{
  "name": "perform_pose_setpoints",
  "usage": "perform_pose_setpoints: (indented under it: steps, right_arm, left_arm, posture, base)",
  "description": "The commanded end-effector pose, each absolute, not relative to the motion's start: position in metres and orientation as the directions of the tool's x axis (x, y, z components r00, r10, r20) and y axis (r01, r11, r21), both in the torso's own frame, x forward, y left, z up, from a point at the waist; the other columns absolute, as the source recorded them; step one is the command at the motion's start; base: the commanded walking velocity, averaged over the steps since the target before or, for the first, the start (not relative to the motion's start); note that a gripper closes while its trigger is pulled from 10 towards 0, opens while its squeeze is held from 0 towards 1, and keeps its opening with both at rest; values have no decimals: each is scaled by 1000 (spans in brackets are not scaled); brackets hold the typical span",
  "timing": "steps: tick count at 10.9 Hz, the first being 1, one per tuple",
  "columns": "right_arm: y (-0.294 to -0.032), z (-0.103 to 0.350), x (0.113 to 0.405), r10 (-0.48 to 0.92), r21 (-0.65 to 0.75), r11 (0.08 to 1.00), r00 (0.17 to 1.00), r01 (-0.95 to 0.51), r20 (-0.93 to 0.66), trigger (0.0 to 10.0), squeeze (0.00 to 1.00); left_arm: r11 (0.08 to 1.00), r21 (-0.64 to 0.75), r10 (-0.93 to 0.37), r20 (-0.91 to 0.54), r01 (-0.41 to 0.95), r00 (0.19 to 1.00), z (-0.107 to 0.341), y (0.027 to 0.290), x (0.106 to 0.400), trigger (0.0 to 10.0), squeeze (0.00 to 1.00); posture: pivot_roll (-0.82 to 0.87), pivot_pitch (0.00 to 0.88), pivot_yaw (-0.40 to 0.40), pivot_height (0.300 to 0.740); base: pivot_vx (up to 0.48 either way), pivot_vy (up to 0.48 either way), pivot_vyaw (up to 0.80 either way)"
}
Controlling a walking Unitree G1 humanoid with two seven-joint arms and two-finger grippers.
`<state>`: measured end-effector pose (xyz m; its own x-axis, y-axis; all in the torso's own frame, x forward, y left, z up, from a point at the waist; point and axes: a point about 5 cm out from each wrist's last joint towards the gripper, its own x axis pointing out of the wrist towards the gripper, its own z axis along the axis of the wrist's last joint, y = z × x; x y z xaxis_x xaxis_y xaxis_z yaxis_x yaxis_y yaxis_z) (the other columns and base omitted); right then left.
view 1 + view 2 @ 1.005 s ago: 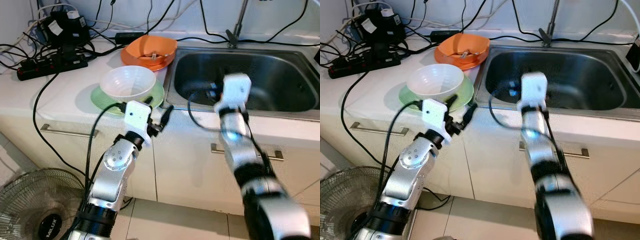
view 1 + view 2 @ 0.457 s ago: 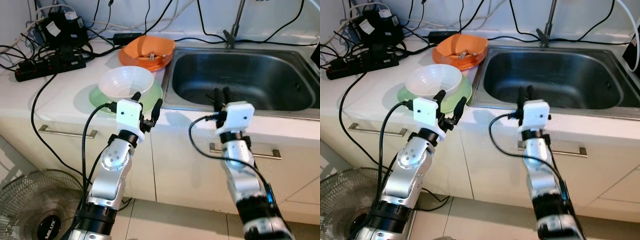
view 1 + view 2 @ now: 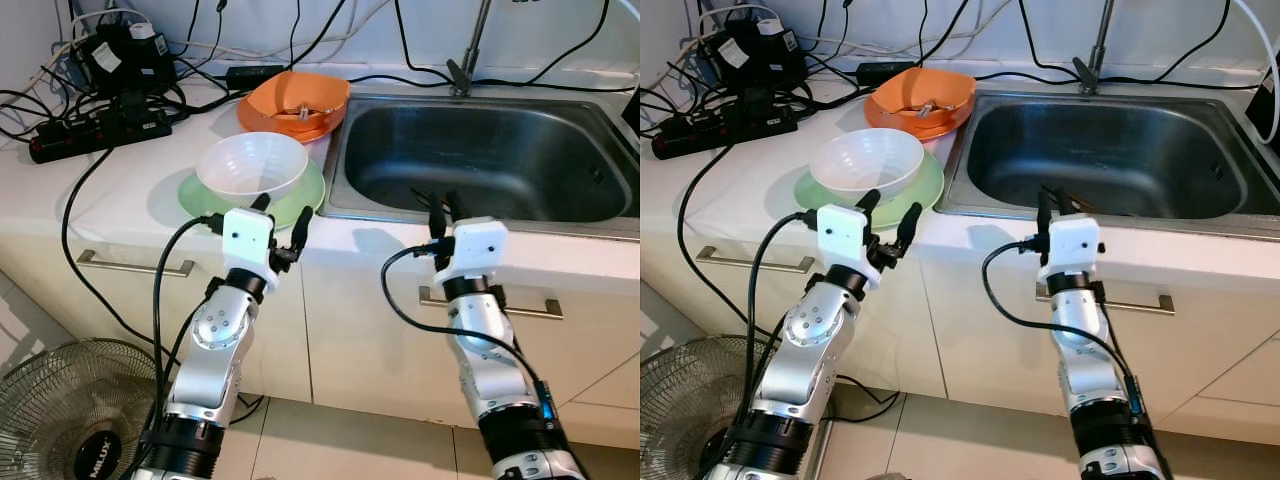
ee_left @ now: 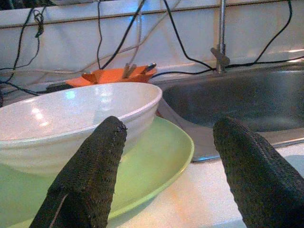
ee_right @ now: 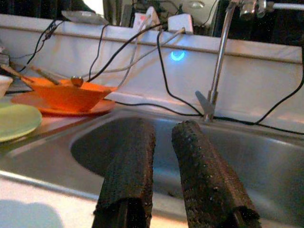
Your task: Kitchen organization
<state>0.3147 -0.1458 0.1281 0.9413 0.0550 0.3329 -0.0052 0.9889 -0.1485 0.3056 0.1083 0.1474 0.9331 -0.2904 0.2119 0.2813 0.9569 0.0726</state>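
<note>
A white bowl (image 3: 253,166) sits on a pale green plate (image 3: 304,198) on the white counter, left of the steel sink (image 3: 480,150). Behind them an orange bowl (image 3: 297,100) holding utensils rests on an orange plate. My left gripper (image 3: 281,212) hovers at the counter's front edge, open, its fingers (image 4: 90,175) pointing at the green plate's near rim and the bowl (image 4: 71,118). My right gripper (image 3: 442,205) is at the sink's front rim, its fingers (image 5: 133,166) close together with nothing between them, facing the basin and the faucet (image 5: 216,61).
A power strip (image 3: 95,130), adapters and tangled black cables crowd the counter's back left. Cables run along the wall behind the sink. Below are cabinet fronts with metal handles (image 3: 135,264), and a floor fan (image 3: 70,410) stands at lower left.
The right arm has drawn back from over the sink basin to its front rim. The left gripper has swung slightly left and now points straight at the green plate.
</note>
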Motion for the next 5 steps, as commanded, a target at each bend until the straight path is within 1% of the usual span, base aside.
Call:
perform_pose_setpoints:
  steps: [1, 2, 3, 4, 5]
  right_arm:
    - [-143, 123, 315, 55, -145, 989, 950, -10, 309, 10000, 0]
    - [-137, 123, 315, 60, -132, 991, 950, -20, 306, 10000, 0]
    - [-133, 123, 316, 64, -125, 992, 951, -27, 302, 10000, 0]
    - [-130, 121, 316, 70, -121, 992, 952, -35, 297, 10000, 0]
    - [-127, 120, 316, 74, -118, 992, 953, -41, 293, 10000, 0]
  left_arm:
    - [960, 91, -278, 248, 263, 928, 157, 111, 306, 10000, 0]
    - [964, 74, -265, 304, 255, 915, 175, 112, 307, 10000, 0]
    - [974, 44, -224, 366, 224, 903, 197, 119, 310, 10000, 0]
    - [984, 3, -165, 404, 179, 900, 217, 131, 315, 10000, 0]
    - [996, -16, -75, 389, 88, 918, 230, 150, 325, 10000, 0]
  posture:
    - [77, 0, 73, 740]
    - [82, 0, 72, 740]
    - [88, 0, 69, 740]
    - [92, 0, 67, 740]
    - [91, 0, 68, 740]
  base:
    - [0, 0, 0]
    - [0, 0, 0]
    - [0, 0, 0]
    - [0, 0, 0]
    - [0, 0, 0]
